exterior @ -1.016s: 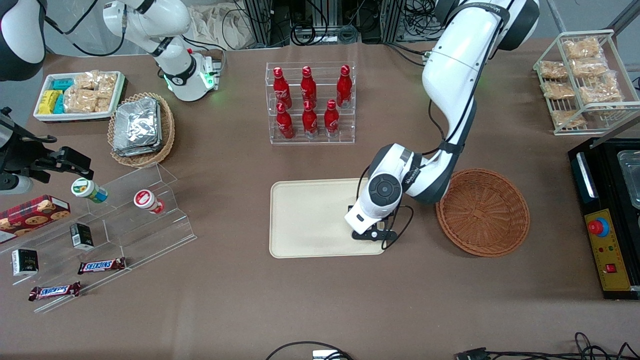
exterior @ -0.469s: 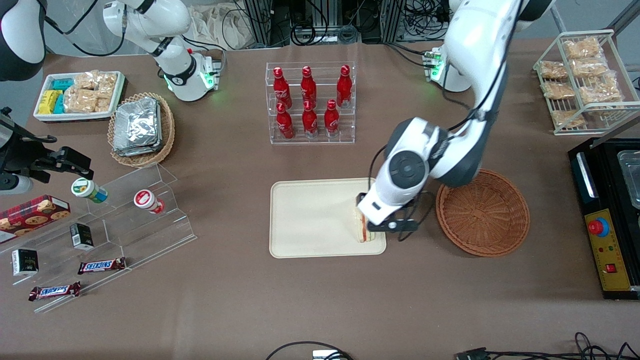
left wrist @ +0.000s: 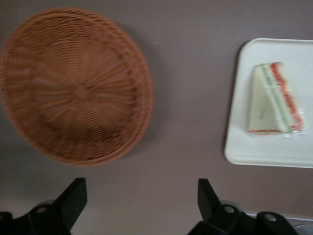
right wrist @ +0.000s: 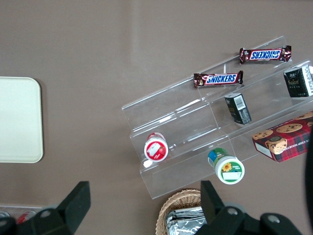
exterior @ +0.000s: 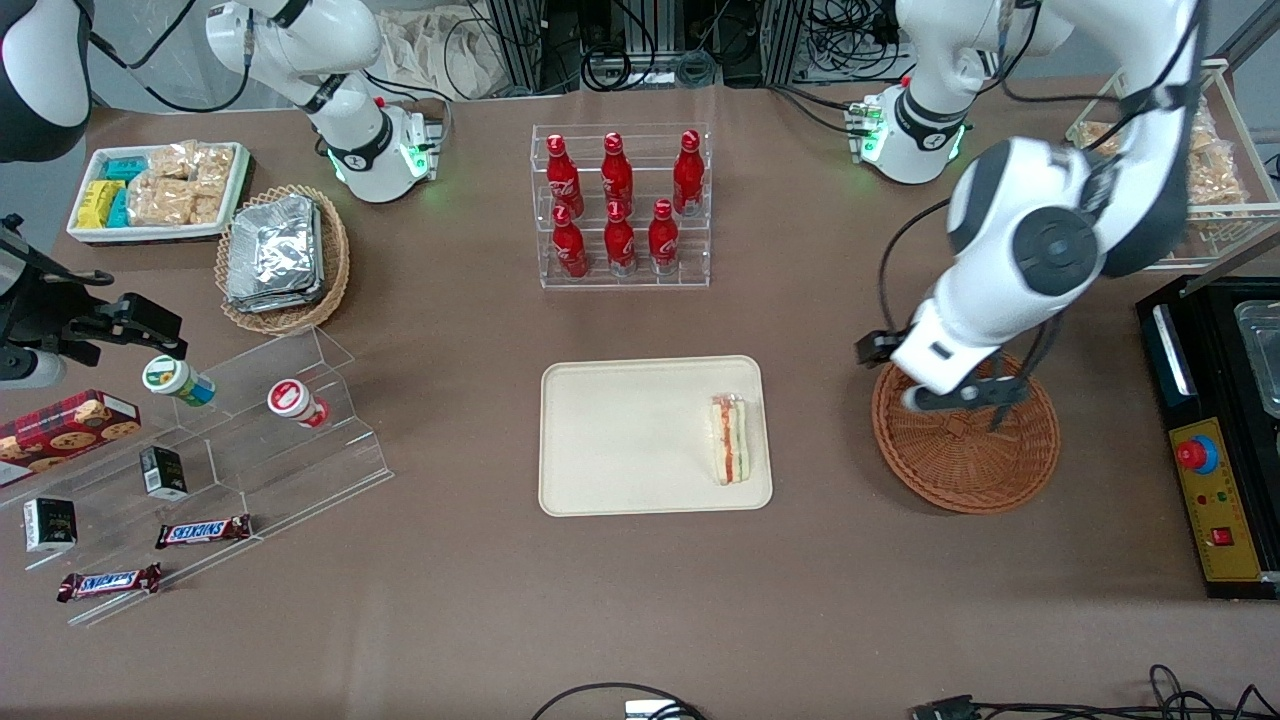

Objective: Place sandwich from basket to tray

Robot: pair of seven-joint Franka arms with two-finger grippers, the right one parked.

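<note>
Front view: the working arm rises from its base at the table edge farthest from the camera, bends at a raised elbow over the wire snack rack [exterior: 1160,160], and slopes down so its wrist hangs above the basket [exterior: 965,470]. The gripper [exterior: 960,398] is over the part of the basket's rim farthest from the camera, clear of the wicker; its fingers are hidden under the wrist here, so this view does not tell how they stand. The sandwich [exterior: 729,452] lies flat on the tray [exterior: 620,440], close to the tray's edge that faces the basket, free of any grasp. Tray and basket sit near each other on the brown table [exterior: 640,600] without touching. A clear rack of red bottles [exterior: 620,205] stands farther from the camera than the tray.

Left wrist view: this view shows the gripper [left wrist: 142,196] with its two dark fingers [left wrist: 73,196] spread wide and nothing between them. Below lie the basket [left wrist: 76,85], holding nothing, and a corner of the tray [left wrist: 244,152] with the sandwich [left wrist: 274,100], its red and green filling showing along the cut edge.

Right wrist view: only one end of the tray [right wrist: 19,120] shows, bare, beside a clear stepped stand [right wrist: 215,127] with snack bars and cups — neither sandwich nor empty basket appears.
</note>
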